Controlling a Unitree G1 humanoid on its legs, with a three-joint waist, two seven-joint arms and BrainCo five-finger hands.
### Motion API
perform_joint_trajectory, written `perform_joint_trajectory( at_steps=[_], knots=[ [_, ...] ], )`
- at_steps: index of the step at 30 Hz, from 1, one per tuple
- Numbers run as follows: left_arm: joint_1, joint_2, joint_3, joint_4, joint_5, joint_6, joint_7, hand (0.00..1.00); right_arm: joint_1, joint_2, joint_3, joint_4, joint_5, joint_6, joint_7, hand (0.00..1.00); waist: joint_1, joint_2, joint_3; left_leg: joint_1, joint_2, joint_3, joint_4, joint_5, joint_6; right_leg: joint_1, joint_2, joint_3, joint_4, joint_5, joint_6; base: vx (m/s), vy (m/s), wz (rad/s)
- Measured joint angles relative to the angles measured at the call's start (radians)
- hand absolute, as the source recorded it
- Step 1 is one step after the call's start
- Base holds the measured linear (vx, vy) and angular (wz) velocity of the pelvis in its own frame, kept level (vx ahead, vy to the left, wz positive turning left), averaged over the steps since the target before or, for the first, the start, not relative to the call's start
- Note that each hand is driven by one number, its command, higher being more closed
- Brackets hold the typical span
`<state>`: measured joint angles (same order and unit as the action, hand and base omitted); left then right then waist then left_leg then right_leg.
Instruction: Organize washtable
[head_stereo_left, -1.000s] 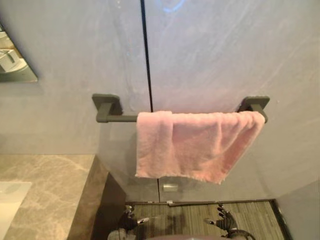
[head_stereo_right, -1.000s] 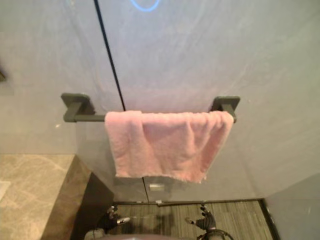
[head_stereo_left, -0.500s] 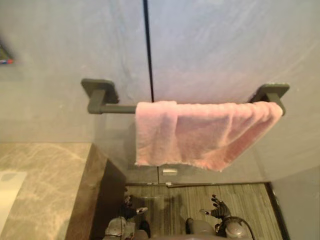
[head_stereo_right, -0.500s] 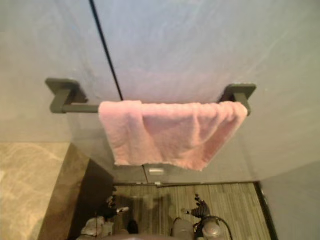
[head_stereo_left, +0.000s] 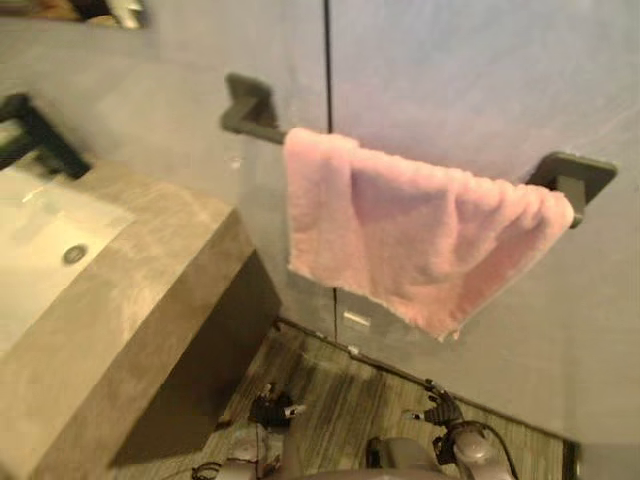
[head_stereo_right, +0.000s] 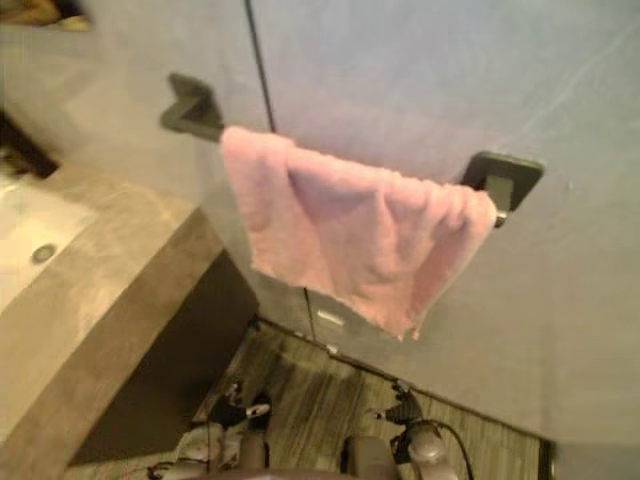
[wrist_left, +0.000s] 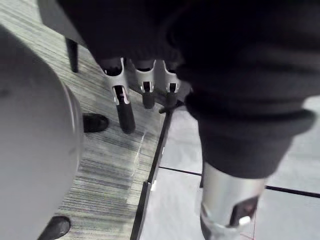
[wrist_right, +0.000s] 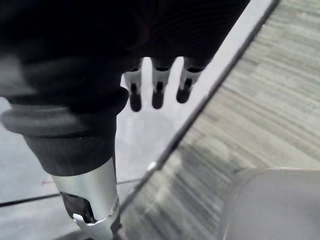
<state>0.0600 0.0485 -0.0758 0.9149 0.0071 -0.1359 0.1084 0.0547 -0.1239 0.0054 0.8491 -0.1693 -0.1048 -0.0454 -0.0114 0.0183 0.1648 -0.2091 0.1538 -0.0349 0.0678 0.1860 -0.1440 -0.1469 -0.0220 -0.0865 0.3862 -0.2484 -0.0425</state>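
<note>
Closest to the camera, both arms hang low above a striped grey-brown floor (head_stereo_left: 335, 395). The left robot hand (head_stereo_left: 272, 408) has its fingers (wrist_left: 123, 97) straight, slightly apart and pointing down, with nothing in them. The right robot hand (head_stereo_left: 440, 408) is the same, with its fingers (wrist_right: 157, 92) loose, spread and empty. Farther off, on the robot's left, stands the table (head_stereo_left: 140, 310), a thick block of brown veined stone with a pale sink (head_stereo_left: 40, 235) sunk into its top and a small round drain (head_stereo_left: 74, 254) in the basin. A dark tap (head_stereo_left: 35, 135) rises at the back of the sink. Farthest away is a grey panelled wall (head_stereo_left: 450, 70) with a thin dark vertical seam (head_stereo_left: 327, 60). A dark towel bar (head_stereo_left: 255, 115) is fixed to it, beyond the end of the table. A pink towel (head_stereo_left: 410, 235) is draped over the bar, covering it from near the seam to the right bracket (head_stereo_left: 580, 180). The bar's left end is bare. The towel's lower edge hangs uneven, lowest toward the right, and well above the floor.
</note>
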Motion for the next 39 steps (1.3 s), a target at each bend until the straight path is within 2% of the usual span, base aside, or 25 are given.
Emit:
perform_joint_trajectory(
  at_steps=[1,2,4,7,8,9,10,12,14,19,21,23,25,26,27,29,31,32,33,34,36,37,38,39],
  knots=[
    [0.005,0.001,0.0,0.0,0.0,0.001,0.001,0.0,-0.007,-0.001,-0.011,0.0,0.002,0.0,-0.003,0.0,-0.006,-0.005,0.001,-0.016,-0.032,0.057,0.114,-0.088,0.05,-0.01,-0.028,-0.03,-0.01,0.014,-0.006,-0.27,-0.078,0.83],
    [0.005,0.001,0.0,-0.001,0.0,0.0,0.001,0.0,0.003,-0.003,-0.03,0.003,0.005,0.0,-0.004,0.0,-0.007,-0.008,0.0,-0.024,-0.055,0.099,0.216,-0.164,0.072,-0.015,-0.051,-0.049,-0.034,0.033,-0.006,-0.26,-0.054,0.8],
    [0.01,0.001,0.003,0.001,0.0,0.0,0.0,0.0,0.012,-0.002,-0.038,0.004,0.01,0.001,-0.004,0.0,-0.005,-0.005,-0.001,0.009,-0.072,0.154,0.285,-0.243,0.075,-0.004,-0.067,-0.075,-0.092,0.077,0.003,-0.17,0.041,0.57],
    [0.012,0.001,0.004,0.023,0.002,0.001,-0.002,0.0,0.038,0.01,-0.042,0.01,0.01,0.001,-0.002,0.0,-0.012,0.002,-0.005,0.096,-0.049,0.25,0.293,-0.334,0.057,0.009,-0.079,-0.135,-0.134,0.124,0.029,-0.11,0.112,0.61],
    [0.011,-0.001,0.004,0.034,0.003,0.003,-0.003,0.0,0.038,0.018,-0.056,0.01,0.015,0.001,0.0,0.0,-0.027,0.013,-0.01,0.125,-0.049,0.293,0.227,-0.337,0.054,0.018,-0.084,-0.162,-0.144,0.134,0.045,-0.11,0.163,0.76],
    [0.015,-0.001,0.004,0.038,0.004,0.003,-0.005,0.0,0.039,0.022,-0.076,0.01,0.015,0.001,0.0,0.0,-0.032,0.012,-0.013,0.15,-0.052,0.322,0.155,-0.333,0.06,0.033,-0.082,-0.176,-0.172,0.149,0.059,-0.11,0.197,0.7],
    [0.016,-0.001,0.004,0.038,0.005,0.004,-0.006,0.0,0.044,0.034,-0.083,0.013,0.017,0.0,0.0,0.0,-0.03,0.002,-0.019,0.177,-0.071,0.323,0.082,-0.302,0.091,0.052,-0.084,-0.189,-0.218,0.169,0.074,-0.07,0.143,0.49],
    [0.028,0.015,0.004,0.039,0.006,0.008,-0.015,0.0,0.05,0.066,-0.083,0.038,0.021,0.0,0.002,0.0,-0.026,-0.017,-0.038,0.207,-0.106,0.295,-0.023,-0.242,0.106,0.097,-0.085,-0.204,-0.322,0.232,0.087,-0.05,0.125,0.38],
    [0.032,0.019,0.004,0.045,0.01,0.008,-0.017,0.0,0.05,0.074,-0.081,0.041,0.02,-0.001,0.002,0.0,-0.027,-0.023,-0.044,0.213,-0.12,0.28,-0.043,-0.229,0.119,0.115,-0.085,-0.211,-0.351,0.249,0.095,-0.04,0.085,0.25],
    [0.048,0.023,0.047,0.077,0.013,0.008,-0.017,0.0,0.032,0.075,-0.066,0.08,0.019,-0.001,0.003,0.0,-0.015,-0.008,-0.058,0.241,-0.139,0.276,-0.102,-0.216,0.128,0.132,-0.085,-0.203,-0.38,0.262,0.099,-0.04,0.051,-0.01],
    [0.048,0.023,0.05,0.076,0.012,0.008,-0.017,0.0,0.025,0.076,-0.065,0.081,0.018,0.0,0.003,0.0,-0.003,-0.01,-0.056,0.238,-0.141,0.273,-0.097,-0.237,0.142,0.099,-0.105,-0.202,-0.296,0.207,0.114,0.01,0.012,0.06],
    [0.048,0.034,0.049,0.072,0.008,0.008,-0.02,0.0,0.023,0.077,-0.056,0.077,0.017,0.001,0.003,0.0,-0.007,-0.029,-0.054,0.234,-0.163,0.221,-0.063,-0.265,0.155,0.04,-0.152,-0.194,-0.095,0.111,0.188,0.09,0.008,0.53],
    [0.047,0.032,0.048,0.076,0.008,0.011,-0.02,0.0,0.018,0.078,-0.052,0.054,0.017,0.0,0.006,0.0,-0.032,-0.025,-0.048,0.24,-0.167,0.126,-0.047,-0.273,0.164,-0.024,-0.16,-0.068,0.135,0.111,0.174,0.16,-0.005,1.25],
    [0.049,0.03,0.049,0.076,0.007,0.011,-0.02,0.0,0.019,0.077,-0.038,0.046,0.015,0.0,0.006,0.0,-0.033,-0.021,-0.043,0.242,-0.166,0.081,-0.029,-0.276,0.168,-0.066,-0.154,-0.01,0.22,0.085,0.15,0.17,-0.038,1.33],
    [0.048,0.032,0.05,0.073,0.005,0.012,-0.019,0.0,0.023,0.075,-0.033,0.046,0.009,-0.001,0.007,0.0,-0.033,-0.023,-0.043,0.237,-0.163,0.052,-0.015,-0.277,0.174,-0.073,-0.147,0.027,0.223,0.054,0.139,0.2,-0.106,1.22],
    [0.043,0.035,0.051,0.072,0.004,0.011,-0.017,0.0,0.027,0.075,-0.025,0.047,0.009,-0.001,0.011,0.0,-0.029,-0.03,-0.044,0.21,-0.161,-0.056,0.023,-0.29,0.157,-0.103,-0.096,0.179,0.192,0.013,0.142,0.24,-0.207,1.64],
    [0.044,0.033,0.061,0.073,0.003,0.01,-0.017,0.0,0.025,0.072,-0.023,0.048,0.01,0.0,0.011,0.0,-0.029,-0.034,-0.044,0.201,-0.165,-0.131,0.044,-0.296,0.13,-0.099,-0.088,0.261,0.092,0.017,0.154,0.19,-0.25,1.49],
    [0.046,0.038,0.083,0.068,0.002,0.005,-0.017,0.0,0.022,0.076,0.001,0.057,0.01,0.001,0.011,0.0,-0.023,-0.062,-0.048,0.199,-0.181,-0.156,0.054,-0.302,0.105,-0.088,-0.118,0.257,-0.007,0.109,0.151,0.18,-0.343,1.05],
    [0.04,0.036,0.095,0.075,-0.001,0.003,-0.016,0.0,0.015,0.075,0.014,0.067,0.01,0.001,0.013,0.0,-0.024,-0.071,-0.048,0.187,-0.178,-0.184,0.065,-0.311,0.09,-0.078,-0.131,0.241,-0.016,0.081,0.178,0.16,-0.355,0.99],
    [0.041,0.014,0.117,0.073,-0.001,0.003,-0.017,0.0,0.01,0.074,0.015,0.066,0.01,0.001,0.013,0.0,-0.02,-0.039,-0.051,0.162,-0.151,-0.184,0.075,-0.301,0.073,-0.077,-0.115,0.204,-0.021,0.09,0.163,0.13,-0.324,0.83],
    [0.039,-0.018,0.149,0.068,-0.006,0.002,-0.017,0.0,0.011,0.052,0.011,0.041,0.011,0.005,0.006,0.0,-0.024,0.003,-0.041,0.131,-0.096,-0.141,0.07,-0.28,0.039,-0.068,-0.092,0.112,-0.04,0.091,0.16,0.09,-0.26,0.86],
    [0.037,-0.025,0.159,0.067,-0.006,0.002,-0.018,0.0,0.013,0.05,0.01,0.034,0.011,0.005,0.004,0.0,-0.026,0.007,-0.039,0.128,-0.084,-0.123,0.068,-0.271,0.027,-0.059,-0.089,0.088,-0.039,0.091,0.16,0.05,-0.249,0.95],
    [0.037,-0.027,0.159,0.06,-0.006,0.002,-0.017,0.0,0.016,0.051,0.012,0.026,0.011,0.005,0.002,0.0,-0.026,0.006,-0.038,0.125,-0.065,-0.05,0.067,-0.247,0.023,-0.036,-0.089,0.044,-0.039,0.088,0.156,0.01,-0.216,1.01],
    [0.036,-0.026,0.156,0.053,-0.006,0.001,-0.018,0.0,0.016,0.055,0.011,0.025,0.01,0.005,0.001,0.0,-0.031,-0.004,-0.035,0.116,-0.053,0.064,0.073,-0.228,0.044,-0.01,-0.099,-0.007,-0.042,0.081,0.137,-0.01,-0.158,1.06]
  ],
)
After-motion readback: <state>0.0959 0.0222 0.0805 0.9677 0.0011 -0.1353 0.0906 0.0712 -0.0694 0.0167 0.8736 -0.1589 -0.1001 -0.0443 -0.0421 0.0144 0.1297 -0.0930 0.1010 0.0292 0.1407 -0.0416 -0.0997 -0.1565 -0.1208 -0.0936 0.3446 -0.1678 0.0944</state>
